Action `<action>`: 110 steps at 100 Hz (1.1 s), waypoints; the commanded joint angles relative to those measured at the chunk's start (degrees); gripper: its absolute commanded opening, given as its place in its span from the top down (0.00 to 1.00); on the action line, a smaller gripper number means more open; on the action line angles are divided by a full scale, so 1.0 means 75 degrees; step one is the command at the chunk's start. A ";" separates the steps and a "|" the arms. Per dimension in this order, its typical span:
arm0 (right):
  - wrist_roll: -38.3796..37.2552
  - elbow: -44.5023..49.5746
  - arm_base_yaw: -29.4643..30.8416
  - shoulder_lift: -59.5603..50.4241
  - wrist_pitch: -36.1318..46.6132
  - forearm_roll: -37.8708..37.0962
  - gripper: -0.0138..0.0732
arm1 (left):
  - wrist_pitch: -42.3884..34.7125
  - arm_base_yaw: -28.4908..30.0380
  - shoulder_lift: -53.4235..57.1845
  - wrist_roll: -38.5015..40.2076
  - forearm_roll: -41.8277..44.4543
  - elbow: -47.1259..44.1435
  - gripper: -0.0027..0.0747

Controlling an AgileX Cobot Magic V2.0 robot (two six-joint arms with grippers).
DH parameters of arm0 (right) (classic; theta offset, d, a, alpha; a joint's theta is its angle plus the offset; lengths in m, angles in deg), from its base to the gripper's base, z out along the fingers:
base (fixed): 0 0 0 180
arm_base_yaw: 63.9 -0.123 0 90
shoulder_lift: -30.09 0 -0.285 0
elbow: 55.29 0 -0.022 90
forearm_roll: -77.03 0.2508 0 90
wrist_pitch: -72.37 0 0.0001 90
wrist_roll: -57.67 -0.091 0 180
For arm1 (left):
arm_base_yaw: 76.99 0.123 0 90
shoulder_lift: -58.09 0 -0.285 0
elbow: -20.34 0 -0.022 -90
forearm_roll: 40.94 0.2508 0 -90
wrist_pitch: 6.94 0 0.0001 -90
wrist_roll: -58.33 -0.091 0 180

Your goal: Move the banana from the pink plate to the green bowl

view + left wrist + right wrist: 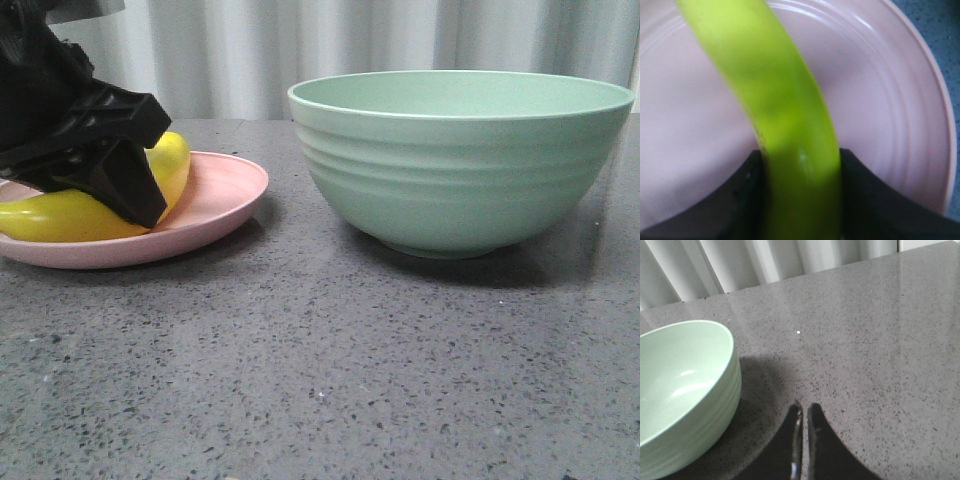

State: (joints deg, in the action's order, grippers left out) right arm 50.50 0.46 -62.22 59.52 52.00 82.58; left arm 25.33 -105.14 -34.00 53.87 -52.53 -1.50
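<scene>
1. A smooth, bright yellow curved banana (70,212) lies on a shallow, round, pale pink plate (215,195) with faint concentric ridges; the banana is on the plate, not in the bowl.
2. The black left gripper (135,195) is down over the plate, its dark body covering the middle of the banana in the front view.
3. In the left wrist view the banana (785,115) runs between the two black fingers (867,200), one pressed against each side of the fruit, so the left pincer is clamped on the banana, with the glossy plate (890,100) beneath it.
4. Whether the banana rests on the plate or is raised just off it cannot be told.
5. A large, deep, pale mint-green bowl (460,160) with horizontal ridges around its outside and a small foot stands on the speckled grey stone-look tabletop (320,370), to the right of the plate and apart from it, and taller than it.
6. In the right wrist view the right gripper (804,440) has its two dark fingertips almost together with only a thin slit between them, closed on nothing, above the tabletop (865,350) just beside the bowl (685,385).
7. Pale pleated curtains (300,45) hang behind the bowl.
</scene>
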 commanded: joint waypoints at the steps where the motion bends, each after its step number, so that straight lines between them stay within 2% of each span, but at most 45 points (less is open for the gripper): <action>1: 0.0100 -0.0462 0.0047 0.0142 0.0154 -0.0008 0.91 | 0.0051 -0.0057 0.0295 -0.0251 -0.0323 0.0471 0.91; 21: 0.0709 -0.1290 0.0018 0.0706 -0.1143 0.0195 0.91 | 0.0258 -0.0305 0.0853 -0.0915 -0.1163 0.0925 0.91; 33: 0.1416 -0.1928 0.0016 0.1181 -0.1761 0.0941 0.88 | 0.0271 -0.0776 0.1221 -0.0915 -0.1233 0.1092 0.91; 40: 0.1779 -0.2273 0.0016 0.1427 -0.1909 0.1559 0.81 | 0.0271 -0.1070 0.1333 -0.0915 -0.1431 0.1206 0.91; 57: 0.2219 -0.2900 0.0002 0.1907 -0.2258 0.3157 0.53 | 0.0256 -0.1876 0.1353 -0.0927 -0.1729 0.1305 0.91; 66: 0.2232 -0.3040 -0.0104 0.2043 -0.2221 0.3775 0.43 | 0.0241 -0.2310 0.1336 -0.0927 -0.1841 0.1305 0.91; 90: 0.2641 -0.3344 -0.0664 0.2868 -0.2200 0.5174 0.42 | 0.0071 -0.3231 0.1336 -0.0927 -0.1978 0.1305 0.91; 110: 0.2886 -0.3587 -0.1418 0.3895 -0.1711 0.5568 0.42 | -0.0041 -0.3546 0.1336 -0.0927 -0.1995 0.1305 0.91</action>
State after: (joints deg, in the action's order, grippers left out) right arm 70.67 -23.47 -70.72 85.96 34.49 121.32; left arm 29.09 -130.77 -25.62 47.18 -65.76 6.25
